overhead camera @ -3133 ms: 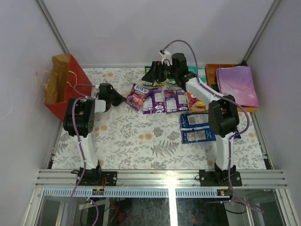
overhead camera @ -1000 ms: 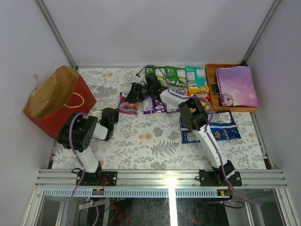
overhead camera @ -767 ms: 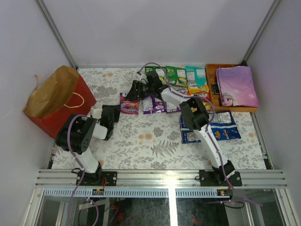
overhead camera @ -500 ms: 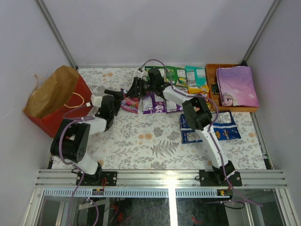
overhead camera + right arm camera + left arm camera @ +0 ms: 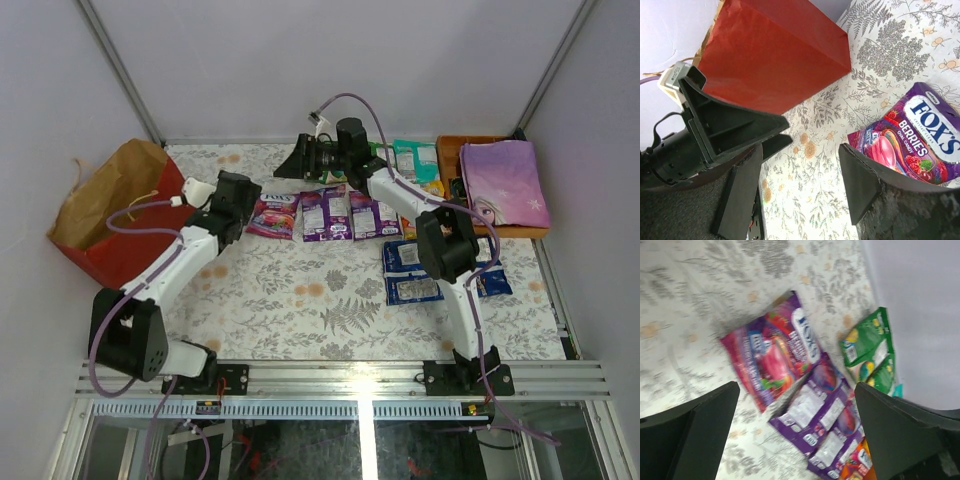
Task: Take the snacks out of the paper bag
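The paper bag (image 5: 120,215), red outside and brown inside, stands at the table's left edge and shows as a red wall (image 5: 775,55) in the right wrist view. Snacks lie in a row mid-table: a purple berries packet (image 5: 272,215) (image 5: 775,350) (image 5: 910,135), two purple packets (image 5: 348,213) (image 5: 815,410), green packets (image 5: 870,347), a teal one (image 5: 412,160) and two larger blue bags (image 5: 415,270). My left gripper (image 5: 248,200) (image 5: 797,435) hangs open just left of the berries packet, holding nothing. My right gripper (image 5: 290,165) (image 5: 800,185) stands open behind that packet, also holding nothing.
An orange-brown wooden tray (image 5: 450,150) at the back right carries a purple princess book (image 5: 505,180). The two grippers are close together, and the left gripper's black body (image 5: 730,130) fills the left of the right wrist view. White walls close in the table.
My left arm has risen and shifted a little sideways, and its jaws have opened. My right gripper has moved to the left at the same height and is open less wide.
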Motion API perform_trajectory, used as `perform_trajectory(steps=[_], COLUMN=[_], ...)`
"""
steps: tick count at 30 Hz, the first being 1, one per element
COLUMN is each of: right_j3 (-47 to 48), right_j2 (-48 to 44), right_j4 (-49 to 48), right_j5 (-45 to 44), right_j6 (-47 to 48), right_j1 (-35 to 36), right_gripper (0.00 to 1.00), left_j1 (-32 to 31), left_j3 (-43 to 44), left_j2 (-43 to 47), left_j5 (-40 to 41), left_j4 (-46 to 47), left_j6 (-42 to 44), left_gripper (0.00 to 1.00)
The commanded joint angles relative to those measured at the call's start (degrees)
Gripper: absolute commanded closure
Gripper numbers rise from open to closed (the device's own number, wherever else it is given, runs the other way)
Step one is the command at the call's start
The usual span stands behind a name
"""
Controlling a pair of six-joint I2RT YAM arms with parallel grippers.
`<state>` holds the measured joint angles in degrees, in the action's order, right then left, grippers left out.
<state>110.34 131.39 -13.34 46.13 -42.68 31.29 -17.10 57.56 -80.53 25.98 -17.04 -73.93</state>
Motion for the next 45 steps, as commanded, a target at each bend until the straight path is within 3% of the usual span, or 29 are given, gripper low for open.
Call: perform_trajectory(steps=[1,4,8,16,19,24,28,33,41,45], right_j3=[-1.70,-2.58,-3.26,-3.83,-3.86,-3.26,-3.67,-3.92,-2.12,-0.30], right_j2=[-4.17,-4.86,-5.71,-5.80,-5.83,-5.93,-6.35,-6.85,-3.31,-0.26], right_j4=[-3.33,-3.78,-4.13,-4.91,-5.21,-5.18,-5.93,-6.08,-1.57,6.00], right_j5=[1.50,1.59,2.03,1.96,2.34,2.69,3.07,3.35,-0.52,-7.55], right_j6=[-0.22,-0.21,-0.08,-0.32,-0.64,-0.64,-0.96,-0.97,0.57,5.98], right_j1=[-0.41,-0.60,-0.82,-1.04,-1.05,-1.08,-1.14,-1.29,-1.35,1.33], right_gripper=[0.30,0.29,0.28,0.27,0.27,0.26,0.26,0.26,0.29,0.34], left_j1=[-0.79,-1.22,-1.71,-1.77,-1.81,-1.79,-1.71,-1.70,-1.54,-0.50], left_j3=[-0.72,-2.66,-3.25,-2.66,3.31,16.73,21.57,29.68,39.16,40.90], left_j2=[5.47,10.25,15.03,26.10,28.39,23.14,21.50,18.93,10.99,10.01], left_j5=[1.51,1.16,0.32,-15.29,-17.91,-24.03,-13.32,-6.24,16.13,14.09], left_j4=[-16.39,-20.15,-25.93,-22.40,-23.18,-32.06,-36.73,-44.59,-60.75,-59.53], left_j6=[-1.06,-0.49,6.34,35.86,42.86,49.57,49.55,50.74,50.62,51.96], left_gripper=[0.00,0.00,0.00,0.00,0.00,0.00,0.00,0.00,0.00,0.00])
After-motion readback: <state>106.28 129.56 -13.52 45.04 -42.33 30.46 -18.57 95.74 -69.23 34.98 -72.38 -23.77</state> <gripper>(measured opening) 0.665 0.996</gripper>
